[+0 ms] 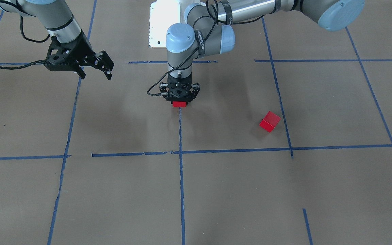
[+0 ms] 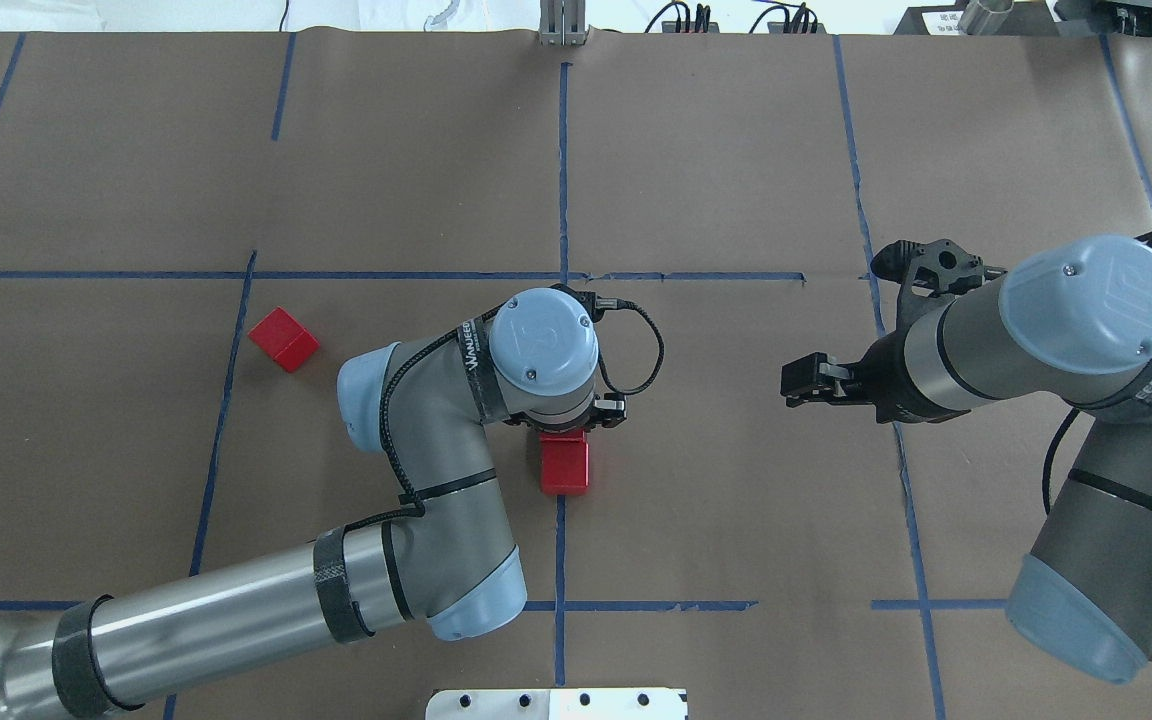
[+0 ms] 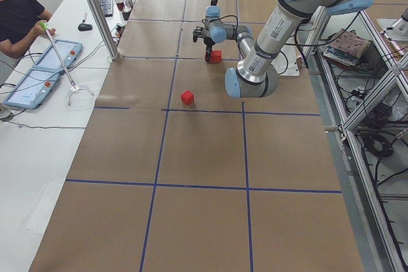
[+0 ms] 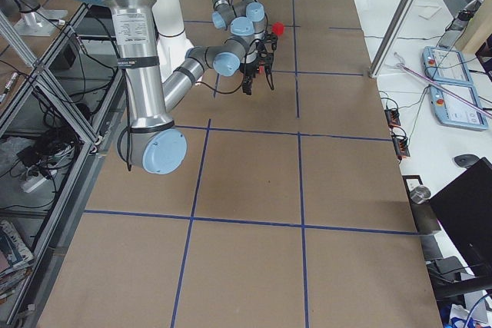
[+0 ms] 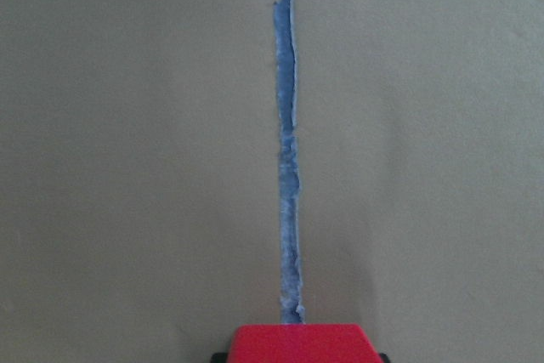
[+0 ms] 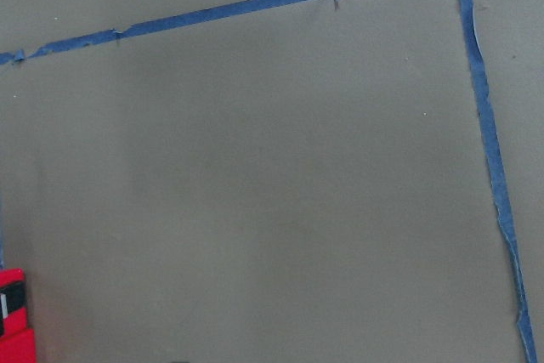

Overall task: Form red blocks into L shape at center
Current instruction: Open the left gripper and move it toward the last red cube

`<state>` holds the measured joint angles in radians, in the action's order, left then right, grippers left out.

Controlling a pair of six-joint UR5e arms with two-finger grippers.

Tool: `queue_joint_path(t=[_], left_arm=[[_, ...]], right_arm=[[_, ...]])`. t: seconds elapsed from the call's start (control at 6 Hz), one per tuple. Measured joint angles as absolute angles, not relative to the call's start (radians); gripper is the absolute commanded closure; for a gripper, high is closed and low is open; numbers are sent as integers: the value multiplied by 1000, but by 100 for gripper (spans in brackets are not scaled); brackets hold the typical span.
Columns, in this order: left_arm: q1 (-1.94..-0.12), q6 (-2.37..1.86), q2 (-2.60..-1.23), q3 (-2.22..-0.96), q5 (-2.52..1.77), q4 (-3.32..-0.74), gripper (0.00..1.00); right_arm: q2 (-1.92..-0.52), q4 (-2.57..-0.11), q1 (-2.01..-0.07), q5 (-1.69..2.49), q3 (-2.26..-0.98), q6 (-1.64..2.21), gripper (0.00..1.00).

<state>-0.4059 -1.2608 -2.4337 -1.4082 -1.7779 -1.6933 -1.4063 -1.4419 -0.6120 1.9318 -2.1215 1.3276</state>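
Note:
My left gripper (image 1: 179, 101) points straight down at the table's centre, on the blue tape line. It is shut on a red block (image 1: 179, 104), which also shows in the overhead view (image 2: 564, 468) and at the bottom edge of the left wrist view (image 5: 297, 342), with black fingertips at both its sides. A second red block (image 1: 270, 121) lies loose and rotated on my left side (image 2: 283, 339). A third red block lies right behind the held one, nearer to me. My right gripper (image 1: 95, 74) is open and empty, and hovers above the table on my right.
Blue tape lines (image 2: 563, 180) divide the brown table into squares. The white base plate (image 1: 162, 23) lies at the robot's edge. An operator (image 3: 19, 11) sits at a side table beyond the table's far edge.

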Motion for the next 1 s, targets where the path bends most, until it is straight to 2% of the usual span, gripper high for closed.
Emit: queue_joint_path(t=[0.33,0.5,1.0], left_arm=[[-404,-1258,-2431,-1408,-1778,-1695,22],[-404,-1256,-2431,-1408,-1778,-1695,12],[-431,-1251,-2426,-1457,-1778,-1712,12]], right_arm=[[-1406,-1442,-612,1933,-2122,1327,0],[-1405,-1442,-612,1934,-2122,1327,0],[-1408,-1443,-613,1938,-2126,1327,0]])
